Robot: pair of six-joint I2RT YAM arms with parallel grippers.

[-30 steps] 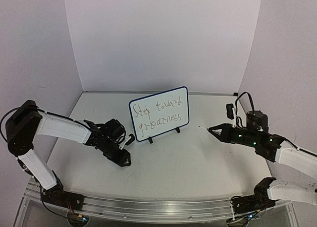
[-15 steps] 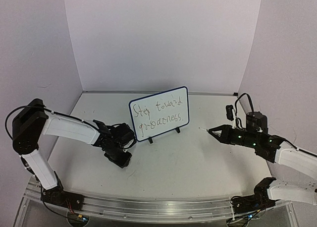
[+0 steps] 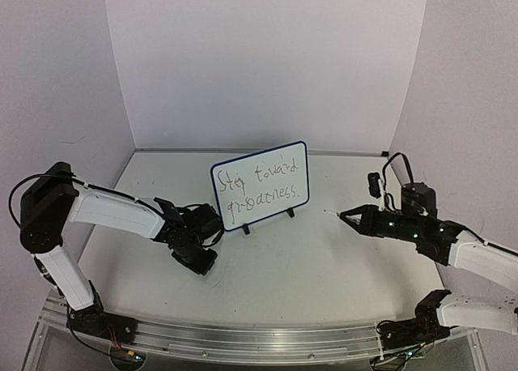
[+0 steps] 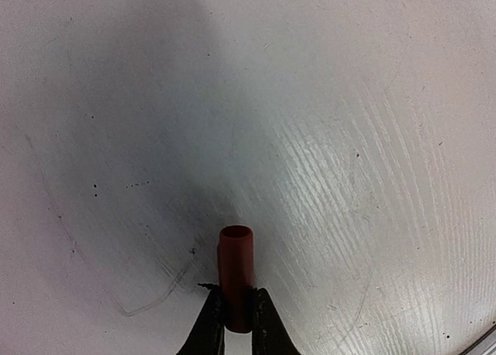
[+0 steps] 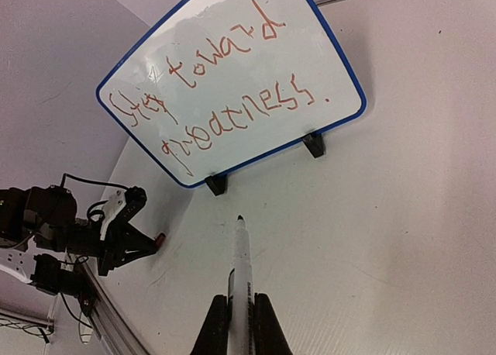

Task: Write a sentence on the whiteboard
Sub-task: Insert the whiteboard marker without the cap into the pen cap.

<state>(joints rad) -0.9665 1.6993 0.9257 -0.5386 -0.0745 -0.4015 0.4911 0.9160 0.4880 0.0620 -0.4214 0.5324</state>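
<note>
At the near left, the left gripper (image 4: 236, 312) points down at the white, faintly scuffed wooden table (image 4: 364, 122); its two dark fingers are pinched on a short red-brown tubular marker cap (image 4: 235, 263); the cap sticks out past the fingertips, its open round mouth at the far end, hovering just above or touching the table, which of the two cannot be told.

At the near right, the right gripper (image 5: 240, 312) has its fingers pressed together on a slim white marker with a dark tip (image 5: 241, 254); the marker juts straight out from the fingertips, its tip aimed toward the board but well apart from it, above bare table.

Farther back, between the two arms and near the middle of the table, stands the small white rectangular whiteboard with rounded corners and a thin blue frame (image 5: 322, 60); it is propped upright, leaning slightly back, on two small black feet (image 5: 216, 184); its face turns toward the arms.

On it runs the handwritten two-line sentence (image 5: 222, 54); the strokes look orange-red from the right wrist and dark from above; it reads roughly "Step toward" over "greatness."; the writing fills most of the board.

Behind everything rise plain pale lilac walls (image 3: 267, 63).
</note>
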